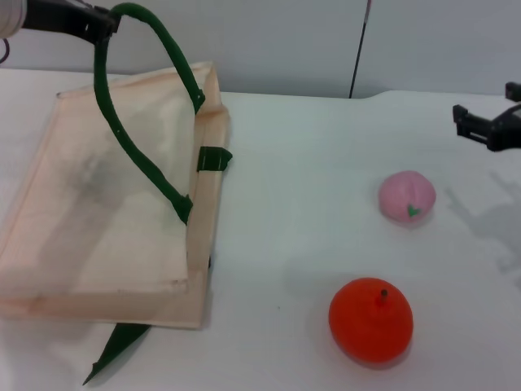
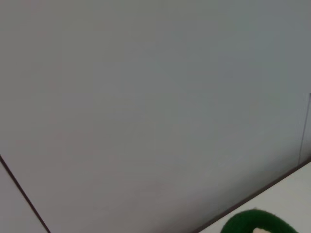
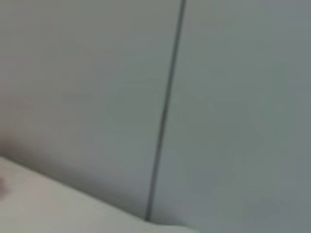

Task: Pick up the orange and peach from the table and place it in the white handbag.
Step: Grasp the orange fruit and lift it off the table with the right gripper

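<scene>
A white table (image 1: pixel 309 204) meets a grey panelled wall (image 1: pixel 285 41) with a dark seam.

We count one orange (image 1: pixel 371 319), one peach (image 1: pixel 407 196), one white handbag (image 1: pixel 98 220), and two grippers.

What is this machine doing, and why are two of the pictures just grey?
It is a robot with two arms, and each arm ends in a claw. The big picture comes from a camera on its head, looking down at a white table. The other two come from cameras on its wrists, which right now mostly face a plain grey wall.

The left claw has pinched the dark green strap of a flat cream fabric handbag and is holding it up. The right claw hovers open over the table's far right side, holding nothing.

A small pale pink round peach and a bigger red-orange round orange lie on the table, not yet in the bag.
</scene>
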Robot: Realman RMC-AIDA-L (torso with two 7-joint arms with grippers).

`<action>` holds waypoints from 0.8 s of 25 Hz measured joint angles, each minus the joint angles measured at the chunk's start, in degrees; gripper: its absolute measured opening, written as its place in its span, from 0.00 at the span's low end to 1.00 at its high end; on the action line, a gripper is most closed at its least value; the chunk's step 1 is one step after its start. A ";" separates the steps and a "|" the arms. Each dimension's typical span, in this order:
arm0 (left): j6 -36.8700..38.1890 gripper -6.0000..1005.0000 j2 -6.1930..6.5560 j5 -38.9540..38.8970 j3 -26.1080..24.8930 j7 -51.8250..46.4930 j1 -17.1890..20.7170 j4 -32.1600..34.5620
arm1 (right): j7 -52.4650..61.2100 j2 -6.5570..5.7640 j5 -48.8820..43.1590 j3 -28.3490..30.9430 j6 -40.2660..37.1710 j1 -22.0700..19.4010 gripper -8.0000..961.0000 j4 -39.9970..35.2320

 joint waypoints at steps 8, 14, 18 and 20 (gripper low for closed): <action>-3.36 0.12 -0.04 0.07 -0.15 -0.25 0.35 5.22 | 8.03 0.04 -7.75 2.86 -14.21 -1.47 0.90 -5.88; -4.94 0.12 0.02 0.40 -0.30 -0.85 0.81 9.54 | 11.31 0.04 -9.16 3.38 -23.26 -1.59 0.90 -9.32; -5.98 0.12 0.09 0.58 -1.14 -0.89 0.95 10.43 | 14.00 0.02 -9.13 4.26 -31.24 -1.65 0.90 -14.60; -6.23 0.12 0.13 0.74 -1.37 -0.85 0.94 10.71 | 15.43 0.03 -9.15 4.96 -36.05 -1.64 0.90 -17.81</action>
